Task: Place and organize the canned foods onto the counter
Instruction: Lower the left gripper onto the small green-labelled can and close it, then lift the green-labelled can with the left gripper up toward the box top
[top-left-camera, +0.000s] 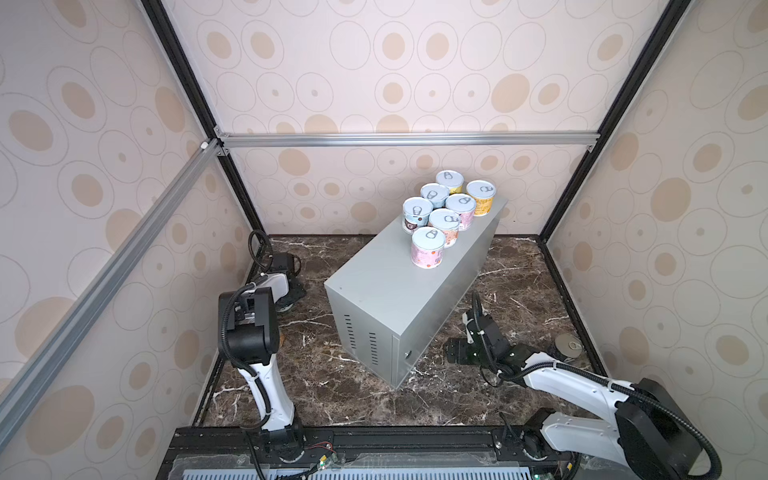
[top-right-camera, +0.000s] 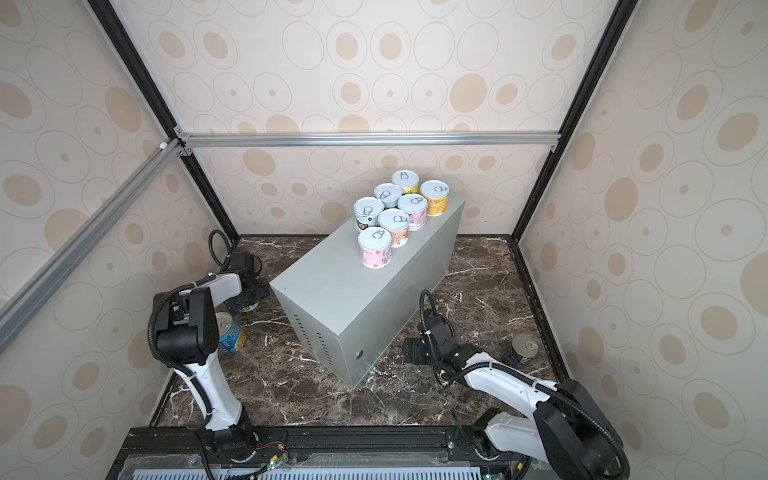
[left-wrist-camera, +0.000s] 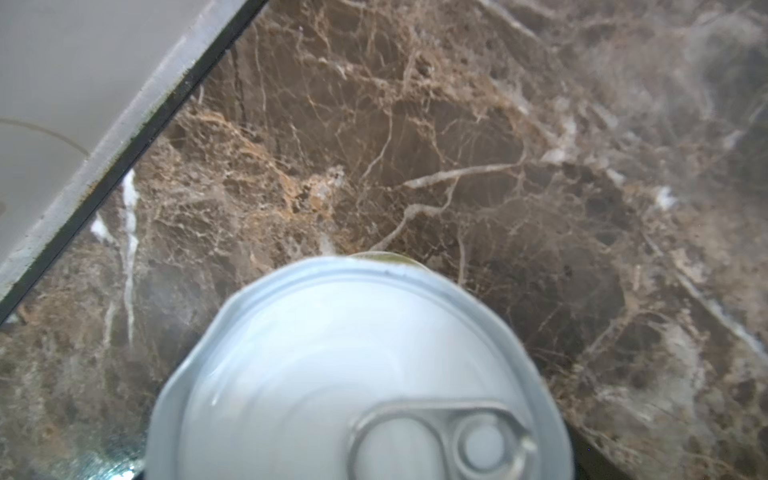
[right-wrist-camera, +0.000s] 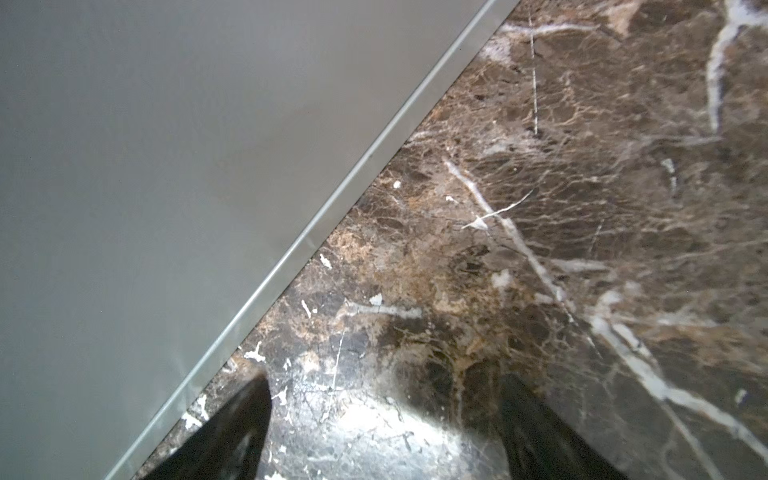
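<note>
The left tool (top-right-camera: 249, 297) hangs low over the marble floor (top-right-camera: 316, 386) close to the left wall, pointing down at a short can (left-wrist-camera: 353, 374). In the left wrist view that can's pale pull-tab lid fills the near part of the picture, blurred. The tool's own fingers do not show there, so I cannot tell whether it is closed on the can or only stands around it. In both top views the can is almost wholly hidden under the tool.

The right tool (right-wrist-camera: 384, 376) is open: its two dark fingers (right-wrist-camera: 232, 428) stand apart with only bare marble between them. It sits low, just beside the long side wall of the counter (top-left-camera: 382, 291), a tall grey metal box with vent slots on its near end.

At the far end of the counter's top, seven short cans (top-left-camera: 444, 220) stand upright in a tight cluster, lids up. A pink can (top-left-camera: 428, 249) is the nearest of them.

Two more cans sit on the marble floor. A blue can (top-right-camera: 230, 336) is by the left wall, partly hidden behind the left arm. A dark can (top-left-camera: 568, 347) is near the right wall, beyond the right arm and well apart from the counter.
</note>
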